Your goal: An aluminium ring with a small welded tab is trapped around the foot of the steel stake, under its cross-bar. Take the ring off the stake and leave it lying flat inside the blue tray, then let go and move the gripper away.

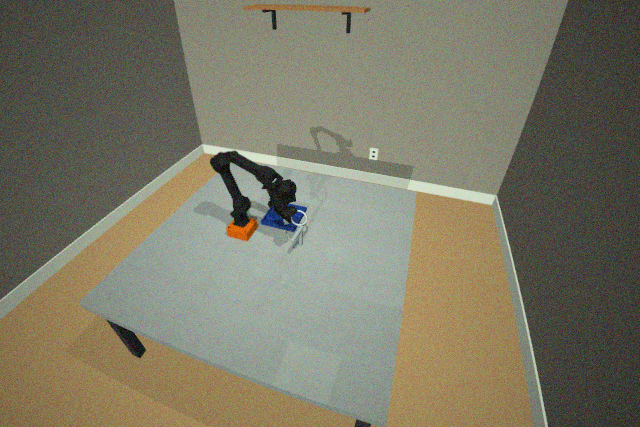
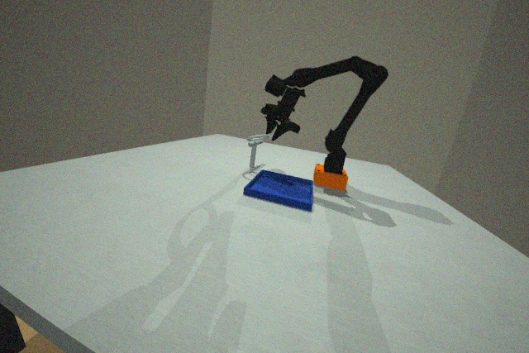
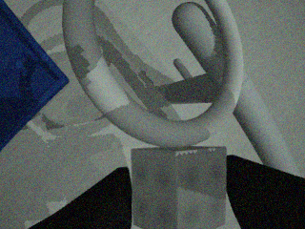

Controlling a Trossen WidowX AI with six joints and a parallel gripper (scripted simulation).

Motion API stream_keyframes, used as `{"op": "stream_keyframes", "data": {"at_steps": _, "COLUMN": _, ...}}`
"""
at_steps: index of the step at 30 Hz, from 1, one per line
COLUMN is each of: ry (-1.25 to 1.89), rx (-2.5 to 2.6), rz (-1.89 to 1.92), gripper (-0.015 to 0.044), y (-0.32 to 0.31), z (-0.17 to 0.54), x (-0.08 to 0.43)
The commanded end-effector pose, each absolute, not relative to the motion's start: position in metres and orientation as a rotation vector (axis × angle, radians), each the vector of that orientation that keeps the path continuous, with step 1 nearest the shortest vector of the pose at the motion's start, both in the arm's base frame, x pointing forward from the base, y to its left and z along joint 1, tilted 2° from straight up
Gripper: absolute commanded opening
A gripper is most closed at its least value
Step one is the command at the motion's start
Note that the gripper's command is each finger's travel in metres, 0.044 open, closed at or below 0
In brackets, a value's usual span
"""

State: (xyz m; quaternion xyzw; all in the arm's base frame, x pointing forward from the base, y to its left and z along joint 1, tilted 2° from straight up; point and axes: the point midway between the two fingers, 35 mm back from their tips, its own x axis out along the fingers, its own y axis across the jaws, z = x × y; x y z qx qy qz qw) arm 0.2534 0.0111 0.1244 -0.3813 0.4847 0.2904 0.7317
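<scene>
Operator, you have the tool [image 1: 293, 218] [image 2: 270, 137] [image 3: 177, 172] clamped on the tab [image 3: 178, 191] of the ring [image 1: 306, 217] [image 2: 259, 135] [image 3: 233, 62]. The ring is held up off the surface [image 1: 336, 282] [image 2: 128, 212] [image 3: 267, 29], close over the cross-bar [image 1: 295, 241] [image 2: 254, 143] [image 3: 267, 126] of the stake [image 1: 301, 238] [image 2: 253, 156]. In the wrist view its band passes in front of the bar, so I judge it freed from the stake. Whether the two touch cannot be determined.

The blue tray [image 1: 279, 227] [image 2: 278, 202] [image 3: 57, 81] stands beside the stake on the surface; the ring is not yet in it. Step in hand, as assessed: clearing the bar and starting the carry.

Recommendations: confirm a visible gap under the whole band before you travel sideways; if in doubt, raise slightly. Move smoothly, since the ring hangs out from a small tab and a knock on the bar could turn it in the grip. Bring the full circle, not merely the tab, inside the tray walls. Level it, lower until the band sits flat, then part the fingers and withdraw without dragging the tab.
</scene>
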Motion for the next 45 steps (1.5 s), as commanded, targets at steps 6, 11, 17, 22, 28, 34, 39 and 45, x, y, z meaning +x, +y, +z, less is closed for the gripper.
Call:
{"op": "stream_keyframes", "data": {"at_steps": 6, "ry": 1.198, "rx": -0.772, "rz": 0.546, "gripper": 0.0000, "y": 0.016, "z": 0.118, "x": 0.246}}
{"op": "stream_keyframes", "data": {"at_steps": 11, "ry": 1.253, "rx": -0.740, "rz": 0.479, "gripper": 0.0000, "y": 0.019, "z": 0.117, "x": 0.244}}
{"op": "stream_keyframes", "data": {"at_steps": 17, "ry": 1.309, "rx": -0.708, "rz": 0.392, "gripper": 0.0000, "y": 0.022, "z": 0.117, "x": 0.240}}
{"op": "stream_keyframes", "data": {"at_steps": 22, "ry": 1.346, "rx": -0.686, "rz": 0.315, "gripper": 0.0000, "y": 0.025, "z": 0.118, "x": 0.238}}
{"op": "stream_keyframes", "data": {"at_steps": 28, "ry": 1.377, "rx": -0.666, "rz": 0.217, "gripper": 0.0000, "y": 0.029, "z": 0.119, "x": 0.235}}
{"op": "stream_keyframes", "data": {"at_steps": 34, "ry": 1.392, "rx": -0.650, "rz": 0.116, "gripper": 0.0000, "y": 0.032, "z": 0.122, "x": 0.233}}
{"op": "stream_keyframes", "data": {"at_steps": 39, "ry": 1.393, "rx": -0.640, "rz": 0.031, "gripper": 0.0000, "y": 0.035, "z": 0.125, "x": 0.232}}
{"op": "stream_keyframes", "data": {"at_steps": 45, "ry": 1.380, "rx": -0.629, "rz": -0.070, "gripper": 0.0000, "y": 0.039, "z": 0.129, "x": 0.231}}
